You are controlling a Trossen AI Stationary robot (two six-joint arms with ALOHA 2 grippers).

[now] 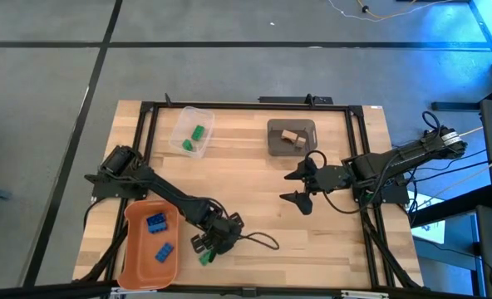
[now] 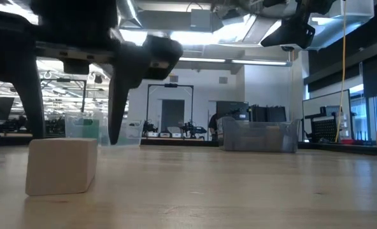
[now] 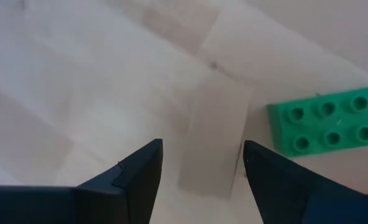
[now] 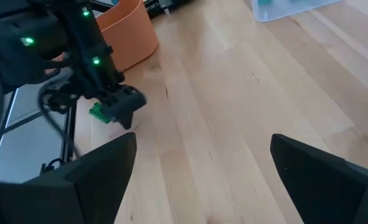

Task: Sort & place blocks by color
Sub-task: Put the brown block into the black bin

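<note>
**Left pincer low over a tan block near the orange bin**

High view: the left pincer (image 1: 211, 245) hangs at the front of the bench (image 1: 254, 241), just beside the orange bin (image 1: 130, 249), which holds three blue blocks (image 1: 156, 222). A green block (image 1: 204, 258) lies at its tips. Two green blocks (image 1: 198, 131) sit in the clear bin (image 1: 179, 124); two tan blocks rest in the grey bin (image 1: 273, 141). The right pincer (image 1: 306, 187) waits mid-bench, fingers spread wide.

Low view: another tan block (image 2: 61, 165) stands on the bench, with dark fingers (image 2: 121, 95) reaching down behind it.

Left wrist view: the fingers are spread, with a tan block between them; the green block (image 3: 327, 121) lies just outside one fingertip (image 3: 265, 165).

Right wrist view: its own fingers (image 4: 103, 168) gape apart; farther off, the left pincer (image 4: 119, 109) stands beside the green block (image 4: 99, 113) and the orange bin (image 4: 131, 31).
</note>
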